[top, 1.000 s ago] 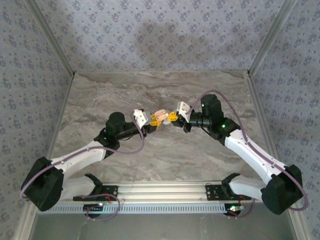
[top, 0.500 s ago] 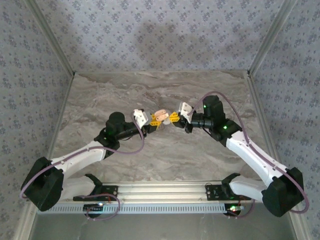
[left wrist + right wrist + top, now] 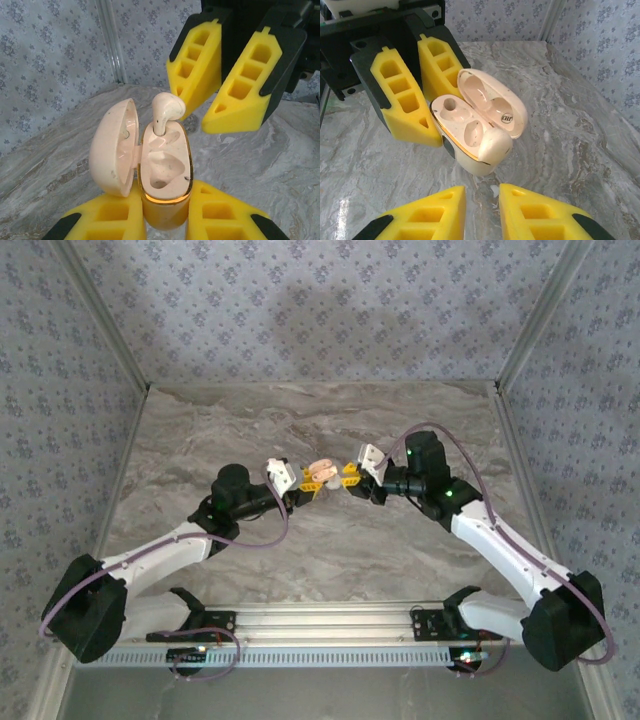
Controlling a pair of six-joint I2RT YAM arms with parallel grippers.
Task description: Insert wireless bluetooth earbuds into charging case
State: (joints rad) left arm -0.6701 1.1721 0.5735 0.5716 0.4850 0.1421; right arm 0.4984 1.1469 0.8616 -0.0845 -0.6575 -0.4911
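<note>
The cream charging case (image 3: 166,172) is held above the table with its lid (image 3: 114,146) swung open to the left. My left gripper (image 3: 165,220) is shut on the case's lower body. One white earbud (image 3: 167,109) stands stem-down in the far slot, its head sticking up; the near slot is bare. My right gripper (image 3: 196,111) hovers just behind the earbud, jaws slightly apart, holding nothing. In the right wrist view the earbud (image 3: 496,144) sits at the near end of the case (image 3: 462,131), in front of my open right gripper (image 3: 482,192). From above, both grippers meet at the case (image 3: 320,475).
The marbled table (image 3: 320,560) runs under both arms. Patterned walls and metal frame posts (image 3: 105,335) enclose the back and sides. An aluminium rail (image 3: 320,625) lies at the near edge between the arm bases.
My right gripper's jaws have parted a little and let go of the earbud, which now rests in the case. The right arm shifted slightly; the left arm held still.
</note>
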